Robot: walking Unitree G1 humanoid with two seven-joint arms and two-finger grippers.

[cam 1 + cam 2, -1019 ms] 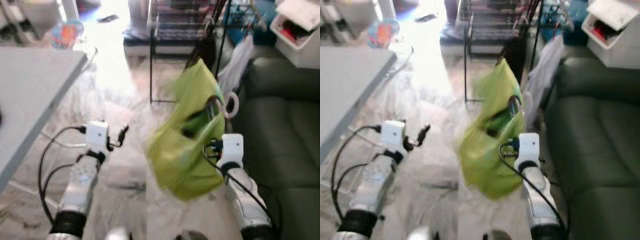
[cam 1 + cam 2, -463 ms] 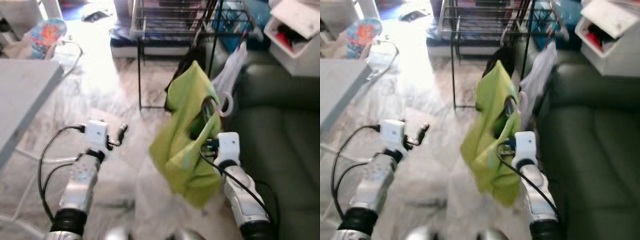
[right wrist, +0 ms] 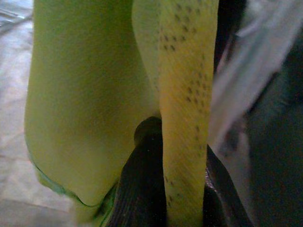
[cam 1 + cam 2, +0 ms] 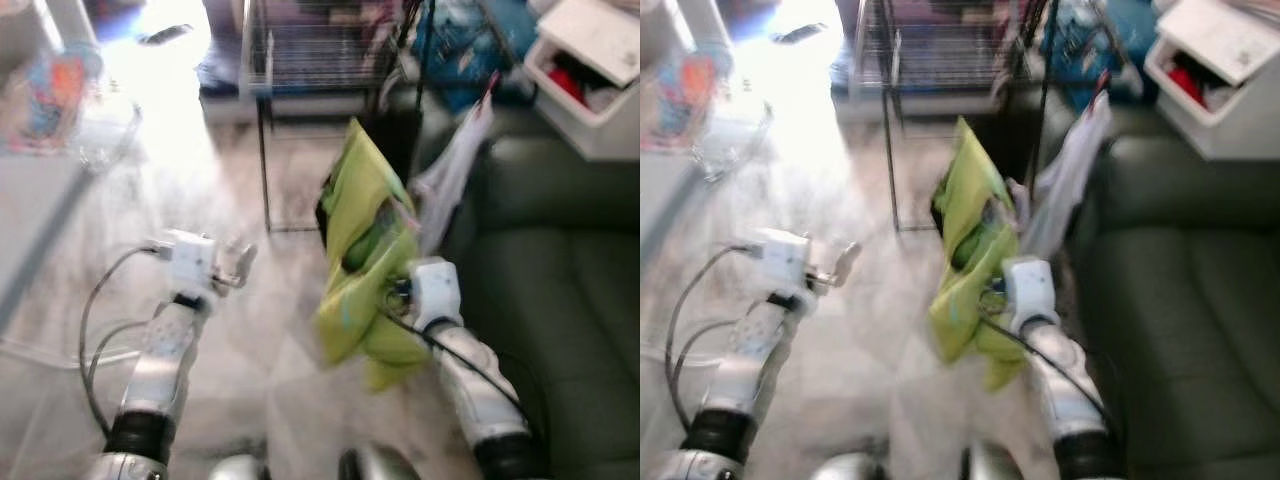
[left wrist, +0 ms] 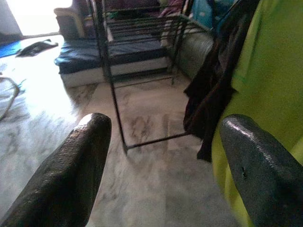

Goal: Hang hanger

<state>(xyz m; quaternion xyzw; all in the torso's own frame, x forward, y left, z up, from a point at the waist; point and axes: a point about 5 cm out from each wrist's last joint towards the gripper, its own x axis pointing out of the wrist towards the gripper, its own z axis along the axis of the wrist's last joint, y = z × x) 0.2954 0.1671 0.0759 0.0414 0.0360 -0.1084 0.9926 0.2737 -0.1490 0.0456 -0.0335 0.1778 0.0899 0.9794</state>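
Over marble floor [image 4: 250, 330] beside a dark sofa [image 4: 560, 270], right gripper [image 3: 182, 165] clamps green garment [image 4: 365, 250]; left gripper [image 5: 165, 156] spread, empty.

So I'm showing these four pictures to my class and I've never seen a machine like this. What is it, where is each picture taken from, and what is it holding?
It is a walking humanoid robot in a home. The two wide pictures come from cameras in its head, looking down at its own silver arms. The other two come from cameras on its wrists.

The right gripper is shut on a lime-green garment, apparently on a hanger. The left gripper is open and holds nothing.

Ahead stands a black metal clothes rack on a marble floor, with a dark sofa on the robot's right. The head pictures are blurred.
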